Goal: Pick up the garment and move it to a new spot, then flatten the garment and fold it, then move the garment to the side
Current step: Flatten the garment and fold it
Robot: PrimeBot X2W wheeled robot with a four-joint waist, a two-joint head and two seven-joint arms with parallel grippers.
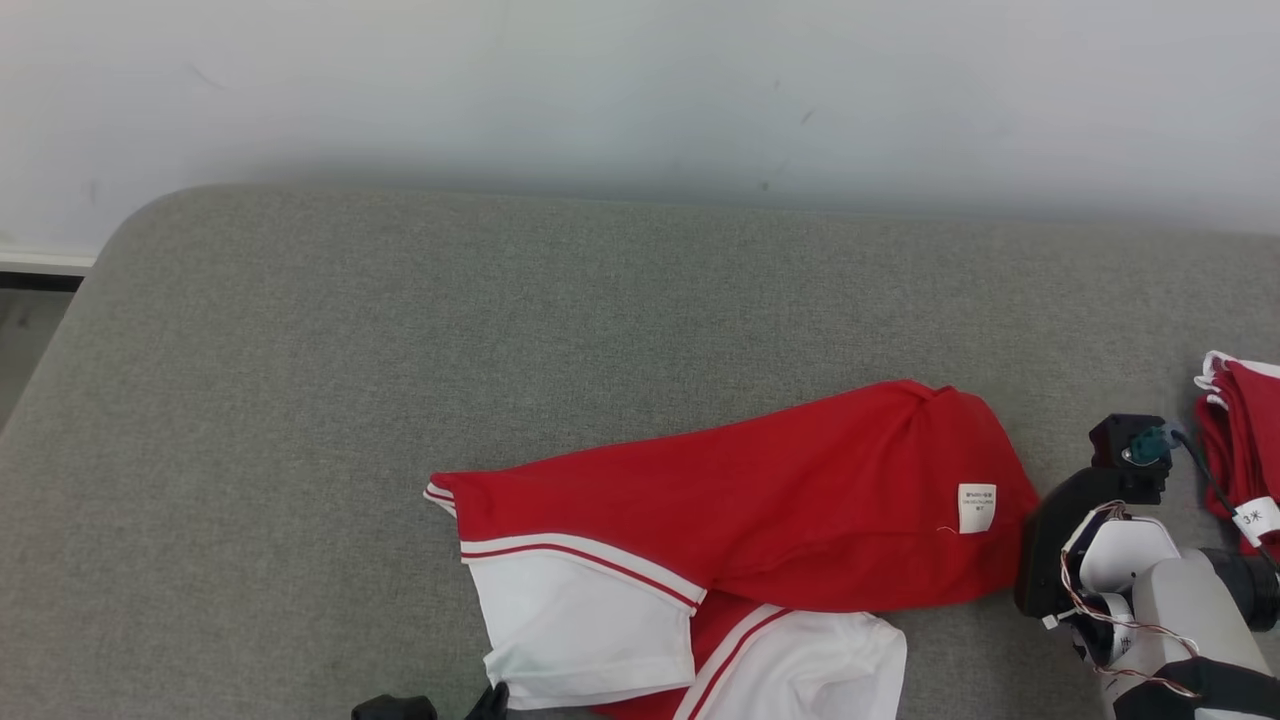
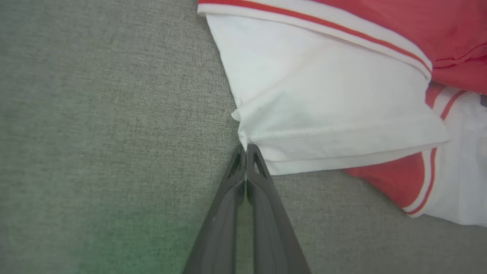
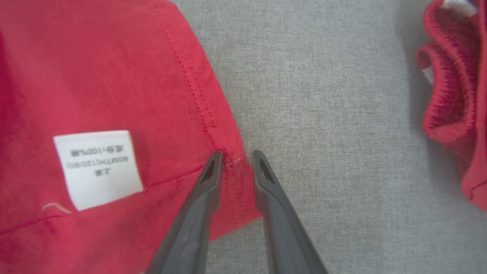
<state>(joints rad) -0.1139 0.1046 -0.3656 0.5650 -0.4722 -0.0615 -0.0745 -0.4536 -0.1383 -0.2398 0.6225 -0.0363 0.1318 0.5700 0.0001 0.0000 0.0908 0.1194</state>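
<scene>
The garment [image 1: 760, 510], a red top with white, red-striped sleeves, lies crumpled on the grey cushion [image 1: 500, 320]. A white care label [image 1: 977, 507] shows near its right end. My left gripper [image 2: 246, 146] is shut, its tips pinching the corner of the white sleeve hem [image 2: 323, 114]; in the head view it peeks in at the bottom edge [image 1: 495, 698]. My right gripper [image 3: 236, 158] is open, its fingers straddling the red hem corner [image 3: 228, 160] next to the label [image 3: 97, 167]. In the head view the right gripper [image 1: 1040, 565] sits at the garment's right end.
Another red garment [image 1: 1240, 440] lies bunched at the cushion's right edge, close to my right wrist, and shows as red folds [image 3: 452, 99] in the right wrist view. A pale wall [image 1: 640, 90] stands behind the cushion. The cushion's rounded left corner drops to the floor [image 1: 25, 330].
</scene>
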